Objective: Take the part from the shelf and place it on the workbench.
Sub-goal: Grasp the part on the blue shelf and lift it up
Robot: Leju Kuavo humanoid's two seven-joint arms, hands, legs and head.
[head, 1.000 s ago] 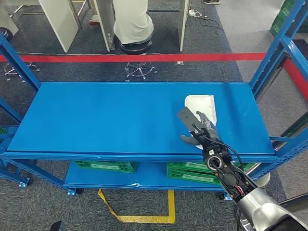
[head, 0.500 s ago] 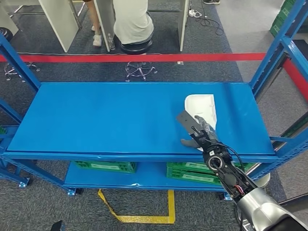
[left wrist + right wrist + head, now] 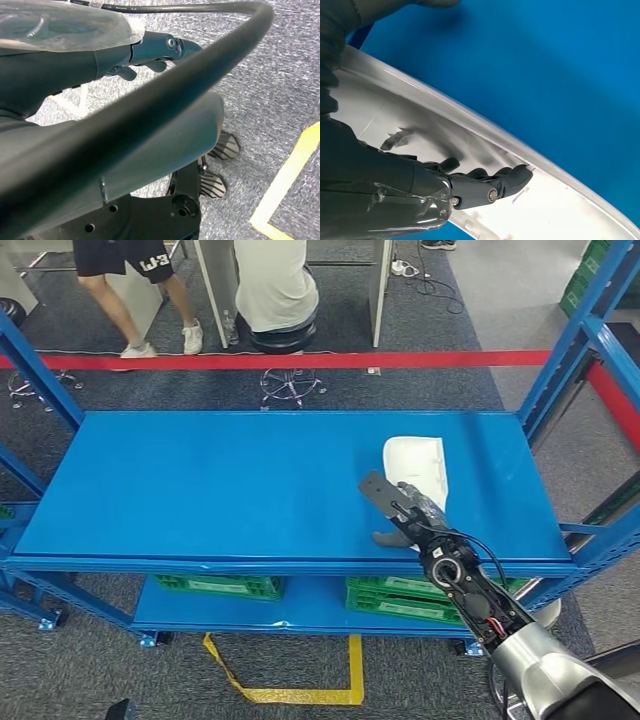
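One white part point(image 3: 420, 466) lies flat on the top blue shelf point(image 3: 226, 490), toward the robot's right side and near the front edge. It looks like a thin, smooth plastic shell with a curved rim, so it is likely light and stiff, not soft. Its shiny skin may be slippery, and a thin shell like this could bend or crack if squeezed too hard. The best place to take hold looks like the near rim, where the fingers can go over the top and the thumb can go under or against the edge. The right hand point(image 3: 407, 510) is over the near end of the part. In the right wrist view, its dark fingers point(image 3: 482, 185) reach across the white surface and seem to rest on it or sit just above it, with dark shadows under them. The thick thumb point(image 3: 389, 537) sticks out to the side on the blue shelf, away from the fingers. So the hand is spread wide and does not grip the part yet; it is hard to tell if the fingertips truly touch. The left hand point(image 3: 158, 50) hangs low over the grey carpet floor point(image 3: 279, 75), with its fingers loosely curled and nothing in them.
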